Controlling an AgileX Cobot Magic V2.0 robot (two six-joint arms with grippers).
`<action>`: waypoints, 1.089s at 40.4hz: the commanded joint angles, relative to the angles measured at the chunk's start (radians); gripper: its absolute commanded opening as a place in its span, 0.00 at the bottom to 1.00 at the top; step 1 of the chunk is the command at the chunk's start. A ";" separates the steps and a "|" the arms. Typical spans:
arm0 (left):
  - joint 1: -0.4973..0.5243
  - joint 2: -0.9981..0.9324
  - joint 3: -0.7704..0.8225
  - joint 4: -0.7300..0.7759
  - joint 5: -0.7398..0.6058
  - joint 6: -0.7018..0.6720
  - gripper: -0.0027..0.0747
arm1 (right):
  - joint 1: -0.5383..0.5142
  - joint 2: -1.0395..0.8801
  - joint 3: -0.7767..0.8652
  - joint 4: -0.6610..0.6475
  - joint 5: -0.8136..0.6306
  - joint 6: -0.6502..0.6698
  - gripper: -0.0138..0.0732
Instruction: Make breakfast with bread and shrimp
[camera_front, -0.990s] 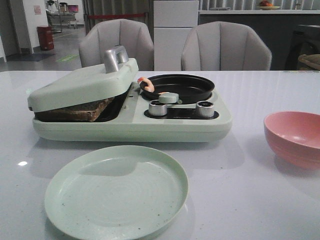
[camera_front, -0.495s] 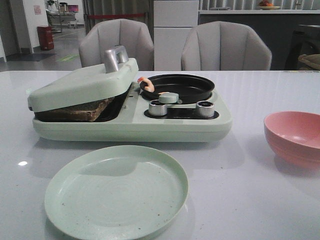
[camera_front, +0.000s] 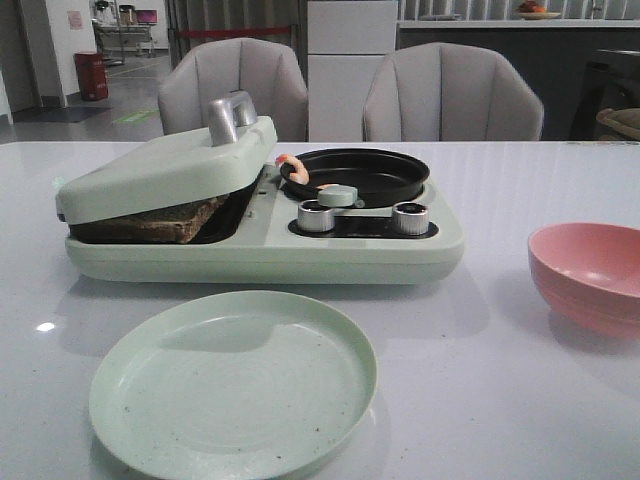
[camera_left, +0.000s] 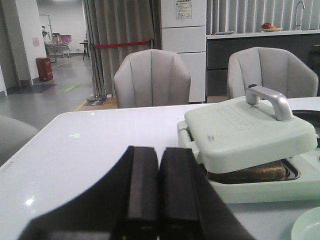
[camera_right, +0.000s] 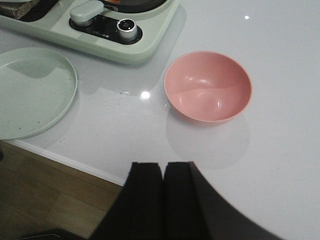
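Two arms idle at the near edge of the white table (camera_front: 520, 400), neither reaching into the front view, so the breakfast looks to be at a pause between steps. Largest on the table is the mint-green breakfast maker (camera_front: 265, 235), at twelve o'clock from the empty green plate (camera_front: 232, 382). Its hinged lid (camera_front: 165, 170) rests tilted on the bread (camera_front: 150, 222), whose brown crust shows in the gap at the maker's nine o'clock side; I cannot tell how many slices lie under it. The black frying pan (camera_front: 355, 175) sits on the maker's three o'clock side, and the shrimp (camera_front: 293, 166) lies curled on the pan's rim at nine o'clock, just beside the lid. A pink bowl (camera_front: 590, 275) stands empty, well apart at three o'clock from the plate.

The left gripper (camera_left: 150, 192) has its fingers slightly apart, pointing toward the lid's silver handle (camera_left: 270, 100). The right gripper (camera_right: 162, 200) is likewise slightly open and empty, near the bowl.

The next move likely calls for the left fingers to spread, take the handle, and swing the lid up so the bread can go to the plate, with the shrimp to follow.
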 joint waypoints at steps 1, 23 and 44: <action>0.001 -0.017 0.030 -0.009 -0.090 -0.008 0.16 | -0.009 -0.030 0.023 -0.003 -0.079 -0.005 0.20; 0.001 -0.016 0.030 -0.009 -0.090 -0.008 0.16 | -0.179 -0.441 0.643 -0.041 -0.910 -0.005 0.20; 0.001 -0.016 0.030 -0.009 -0.090 -0.008 0.16 | -0.238 -0.445 0.714 0.046 -0.999 -0.005 0.20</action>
